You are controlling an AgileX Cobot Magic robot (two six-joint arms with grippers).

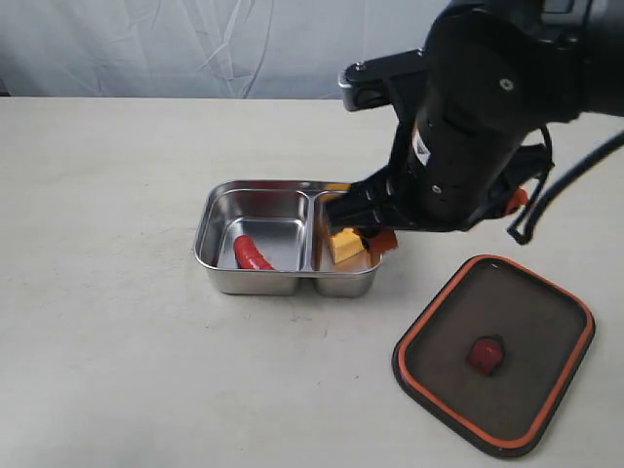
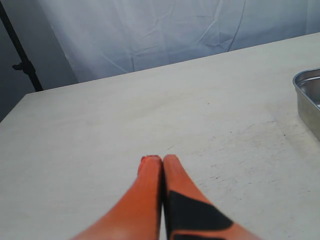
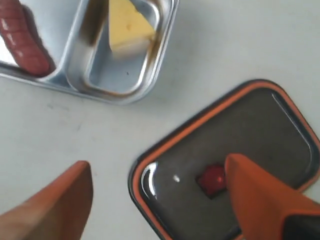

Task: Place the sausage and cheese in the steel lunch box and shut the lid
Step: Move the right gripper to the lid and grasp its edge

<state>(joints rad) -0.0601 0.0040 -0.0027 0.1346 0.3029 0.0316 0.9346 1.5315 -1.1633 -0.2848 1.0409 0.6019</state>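
The steel lunch box [image 1: 255, 285] stands open in the middle of the table. The red sausage [image 1: 252, 253] lies in its left compartment and the yellow cheese [image 1: 346, 245] in its right one. The dark lid [image 1: 494, 354], with its orange rim and centre valve, lies flat on the table to the front right of the box. My right gripper [image 3: 157, 164] is open and holds nothing; in the right wrist view it hangs above the lid [image 3: 250, 125], near the corner closest to the box [image 3: 125, 95]. One orange finger [image 1: 382, 241] shows beside the cheese. My left gripper [image 2: 159, 160] is shut and empty over bare table.
The black right arm [image 1: 468, 127] looms over the box's right end and hides part of its rim. A corner of the box [image 2: 307, 95] shows at the edge of the left wrist view. A pale curtain hangs behind the table.
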